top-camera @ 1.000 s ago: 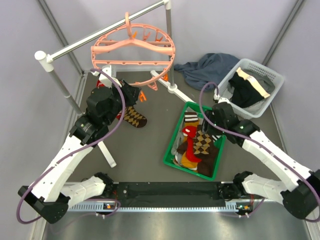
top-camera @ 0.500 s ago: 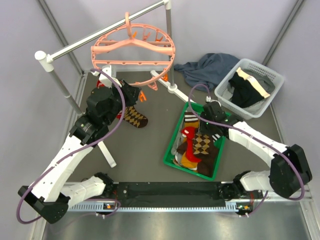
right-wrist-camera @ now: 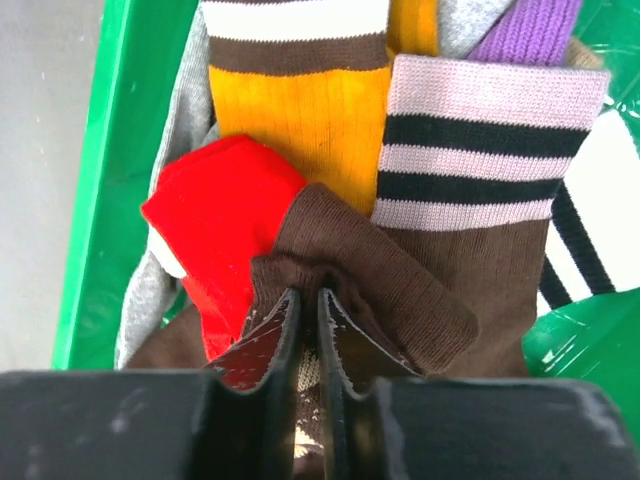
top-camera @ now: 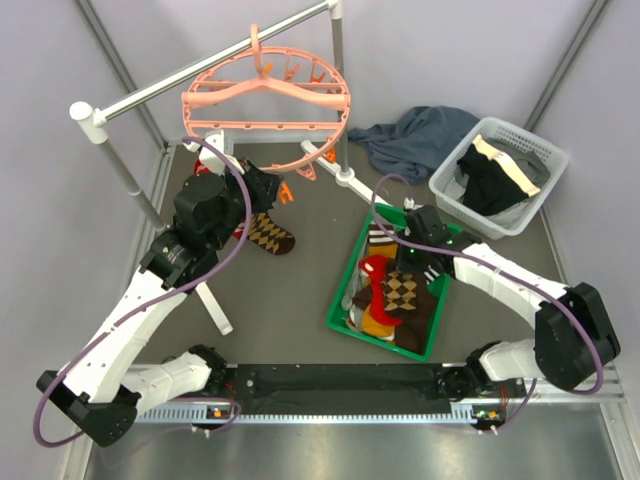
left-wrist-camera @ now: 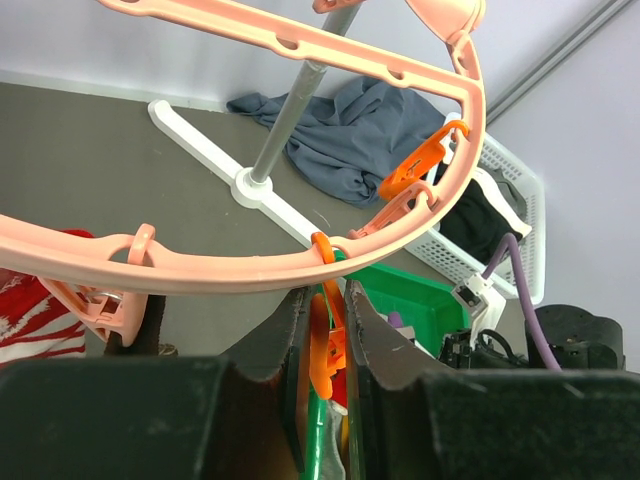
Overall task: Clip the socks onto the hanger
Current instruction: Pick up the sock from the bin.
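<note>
Right claw [right-wrist-camera: 308, 298] tight on brown sock [right-wrist-camera: 400, 290]

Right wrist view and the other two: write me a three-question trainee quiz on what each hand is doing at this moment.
1. True or false: the right hand is shut on a brown sock lying in the green bin.
2. Which thing is the left hand shut on?
A. an orange clip
B. the white basket
C. the blue-grey cloth
3. Fill in the blank: the hanger hangs by its hook from the grey ___.

Key: 1 true; 2 A; 3 rail.
</note>
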You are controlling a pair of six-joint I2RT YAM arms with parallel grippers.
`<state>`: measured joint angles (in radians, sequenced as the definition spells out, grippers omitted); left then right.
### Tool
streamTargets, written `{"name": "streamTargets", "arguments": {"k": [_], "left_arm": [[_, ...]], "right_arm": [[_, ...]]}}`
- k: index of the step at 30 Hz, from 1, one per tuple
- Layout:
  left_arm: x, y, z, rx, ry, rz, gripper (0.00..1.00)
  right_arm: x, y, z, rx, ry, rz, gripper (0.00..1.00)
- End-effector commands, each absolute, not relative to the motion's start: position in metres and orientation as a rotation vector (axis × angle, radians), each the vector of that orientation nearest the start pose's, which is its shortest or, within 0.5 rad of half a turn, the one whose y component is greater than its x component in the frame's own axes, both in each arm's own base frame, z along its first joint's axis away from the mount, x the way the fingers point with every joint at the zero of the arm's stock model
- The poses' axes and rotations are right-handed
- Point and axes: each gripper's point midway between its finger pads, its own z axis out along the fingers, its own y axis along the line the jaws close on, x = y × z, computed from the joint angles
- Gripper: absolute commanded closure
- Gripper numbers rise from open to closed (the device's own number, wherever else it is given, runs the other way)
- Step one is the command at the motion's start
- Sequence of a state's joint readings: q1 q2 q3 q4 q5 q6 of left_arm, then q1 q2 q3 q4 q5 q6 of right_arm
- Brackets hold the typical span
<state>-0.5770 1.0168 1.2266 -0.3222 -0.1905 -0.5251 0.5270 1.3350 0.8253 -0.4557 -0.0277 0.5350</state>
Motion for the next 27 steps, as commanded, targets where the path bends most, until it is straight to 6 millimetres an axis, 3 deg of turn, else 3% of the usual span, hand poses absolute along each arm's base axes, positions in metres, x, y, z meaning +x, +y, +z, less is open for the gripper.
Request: {"name": "streamTargets", "arguments": {"k": [1, 5, 6, 12, 21, 27], "left_arm": [[0.3, -0.184, 0.402, -0.087, 1.659, -0.701, 0.88], [0.3, -0.181, 0.406, -0.09, 1.646, -0.694, 0.88], [0.3, -0.181, 0.407, -0.09, 1.644, -0.692, 0.88], [0.301, -0.182, 0.412, -0.088, 1.633, -0.692, 0.88], [0.304, -0.183, 0.418, -0.082, 1.624, -0.688, 0.88], [0.307, -0.185, 0.418, -0.077, 1.625, -0.683, 0.88]], "right_arm": [[0.243, 0.177, 0.092, -0.069, 2.614, 0.473, 0.98], [0.248, 0.17, 0.141, -0.146, 2.49, 0.458, 1.0], [0.252, 0.17, 0.164, -0.153, 2.429, 0.467, 1.0], [0.265, 0.155, 0.246, -0.212, 2.187, 0.405, 1.0], [0.297, 0.149, 0.305, -0.217, 1.927, 0.327, 1.0], [0.299, 0.159, 0.341, -0.318, 1.79, 0.362, 1.0]]}}
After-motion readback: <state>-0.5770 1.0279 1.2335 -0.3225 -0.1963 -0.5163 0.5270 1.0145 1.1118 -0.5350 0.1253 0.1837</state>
